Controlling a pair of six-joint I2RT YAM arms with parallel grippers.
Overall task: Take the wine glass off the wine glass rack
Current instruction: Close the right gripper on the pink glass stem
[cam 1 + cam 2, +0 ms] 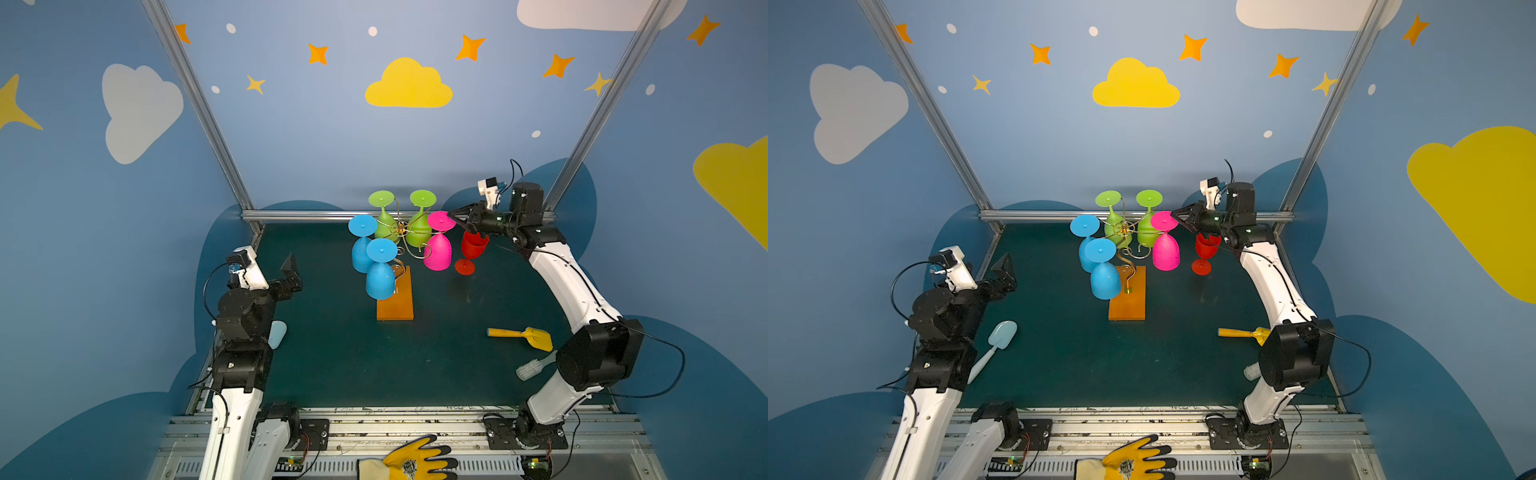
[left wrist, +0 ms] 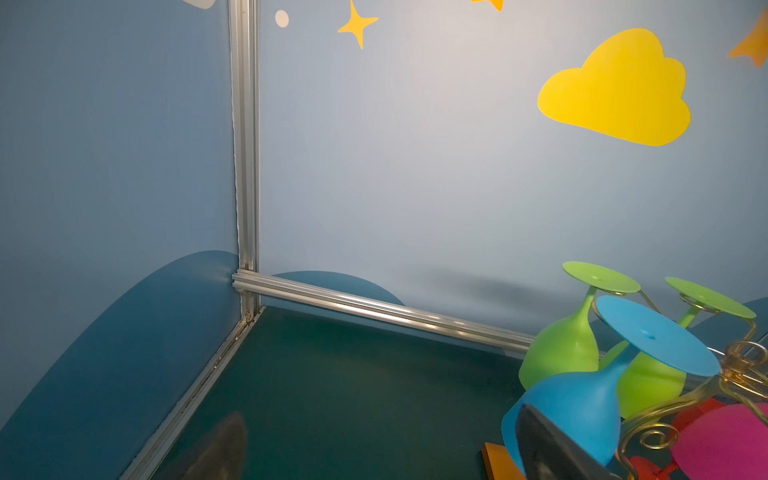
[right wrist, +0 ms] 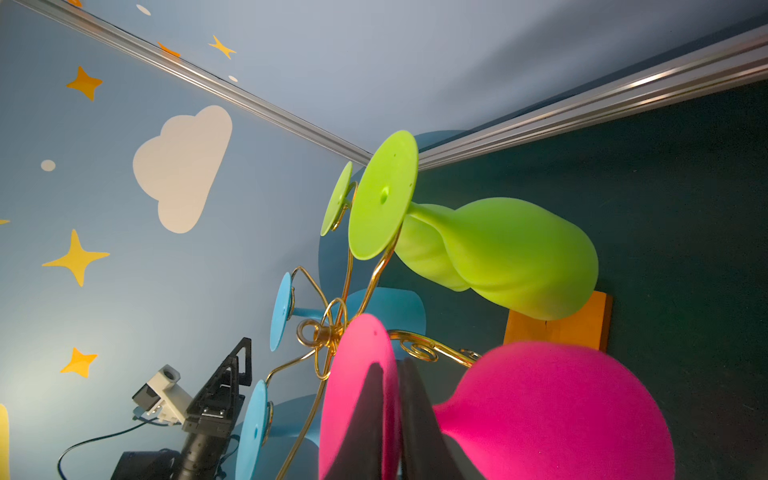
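A dark green mat (image 1: pixel 332 365) is spread inside a booth of blue walls painted with clouds and stars. At the near edge a yellow work glove (image 1: pixel 415 459) is seen on the rail. Nearer than the right gripper (image 1: pixel 452 215) and well apart from it, a white brush (image 1: pixel 530 369) and a yellow scoop (image 1: pixel 523 336) are laid beside the right arm. A pale blue spatula (image 1: pixel 1000 336) is laid by the left arm.

The left gripper (image 1: pixel 293 275) is held over the left side of the mat, its jaws spread wide with nothing between them. The wine glass rack (image 1: pixel 395 305) stands well apart from it, toward the middle.

Five glasses are hung upside down on the rack's gold wire arms: two blue glasses (image 1: pixel 380 274), two green glasses (image 1: pixel 417 232) farther back, and the pink wine glass (image 1: pixel 438 251) on the side facing the right gripper.

The right gripper is brought level with the pink wine glass's upturned foot. In the right wrist view its dark fingers (image 3: pixel 419 415) are seen pressed together on either face of that foot disc at its rim, so the glass is gripped there while hanging on its wire arm. Just below the right gripper a red glass (image 1: pixel 471 249) stands upright on the mat, apart from the rack.
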